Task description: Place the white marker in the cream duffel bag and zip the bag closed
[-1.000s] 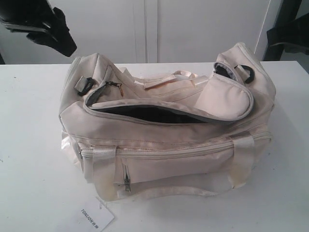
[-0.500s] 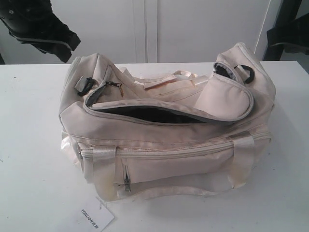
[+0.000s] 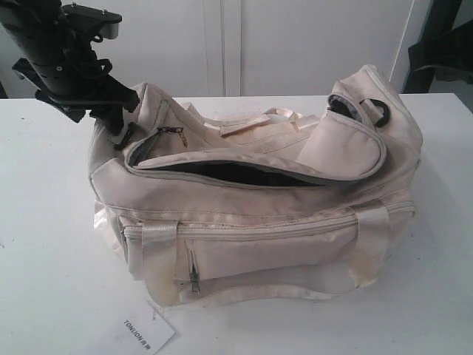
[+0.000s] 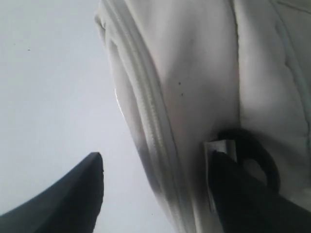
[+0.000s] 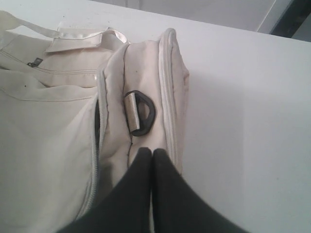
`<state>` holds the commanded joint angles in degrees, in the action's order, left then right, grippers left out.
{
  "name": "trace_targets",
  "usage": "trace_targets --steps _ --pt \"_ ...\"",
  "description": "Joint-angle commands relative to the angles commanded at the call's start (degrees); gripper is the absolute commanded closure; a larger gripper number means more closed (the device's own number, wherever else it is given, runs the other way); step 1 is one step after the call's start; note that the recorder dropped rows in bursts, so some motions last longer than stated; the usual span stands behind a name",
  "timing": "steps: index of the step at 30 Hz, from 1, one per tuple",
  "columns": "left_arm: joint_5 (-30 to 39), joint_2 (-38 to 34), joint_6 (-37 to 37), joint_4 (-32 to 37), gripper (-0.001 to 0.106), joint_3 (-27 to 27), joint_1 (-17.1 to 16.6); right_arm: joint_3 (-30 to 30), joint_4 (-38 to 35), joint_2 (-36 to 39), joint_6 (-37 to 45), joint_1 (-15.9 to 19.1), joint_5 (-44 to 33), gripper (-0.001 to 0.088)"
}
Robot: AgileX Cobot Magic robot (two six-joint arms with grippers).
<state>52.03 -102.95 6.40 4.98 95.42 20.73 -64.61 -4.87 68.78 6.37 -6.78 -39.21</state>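
Note:
The cream duffel bag [image 3: 251, 222] lies on the white table, its top zipper open and the dark lining [image 3: 229, 174] showing. The gold zipper pull [image 3: 177, 132] sits near the left end. My left gripper [image 3: 120, 132] is down at that end; its jaws are open and straddle the bag's piped edge [image 4: 146, 126]. One finger [image 4: 233, 194] rests by the black end ring [image 4: 262, 160]. My right gripper [image 5: 152, 151] is shut with nothing in it, up and to the right of the bag's right end, clear of the other black ring [image 5: 141, 114]. The white marker is out of view.
A white "TONLION" tag [image 3: 144, 333] lies on the table in front of the bag. Shiny webbing handles [image 3: 266, 118] drape over the top and the front side. A white wall stands behind the table. The dark right arm [image 3: 443, 52] hangs at the upper right.
My left arm has come down from the upper left corner to the bag's left end, covering the black ring there. The bag and the right arm have stayed put.

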Motion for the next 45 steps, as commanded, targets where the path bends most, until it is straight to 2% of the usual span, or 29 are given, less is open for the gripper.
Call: trace_targets --steps 3,10,24,27,36,41,45 --pt "-0.1 -0.3 -2.7 -3.2 0.057 0.0 0.0 0.0 0.0 0.0 0.0 0.0 0.0 0.0868" --pt "-1.4 -0.4 -3.5 -3.6 0.106 0.0 0.0 0.0 0.0 0.0 0.0 0.0 0.0 0.0868" --pt "-4.1 -0.3 -3.5 -8.6 0.105 0.0 -0.1 0.0 0.0 0.0 0.0 0.0 0.0 0.0868" --pt "-4.1 -0.3 -4.0 -11.9 0.105 0.0 -0.8 0.0 0.0 0.0 0.0 0.0 0.0 0.0868" --pt "-1.7 -0.3 -17.3 -38.9 0.105 0.0 -9.6 0.0 -0.4 0.0 0.0 0.0 -0.1 0.0868" --pt "1.6 -0.4 -20.5 -43.7 0.105 0.0 -13.2 0.0 -2.3 0.0 0.0 0.0 -0.8 0.0868" --pt "2.9 -0.4 -22.3 -45.0 0.105 0.0 -14.9 0.0 -9.3 0.0 1.9 -0.1 -2.5 0.0868"
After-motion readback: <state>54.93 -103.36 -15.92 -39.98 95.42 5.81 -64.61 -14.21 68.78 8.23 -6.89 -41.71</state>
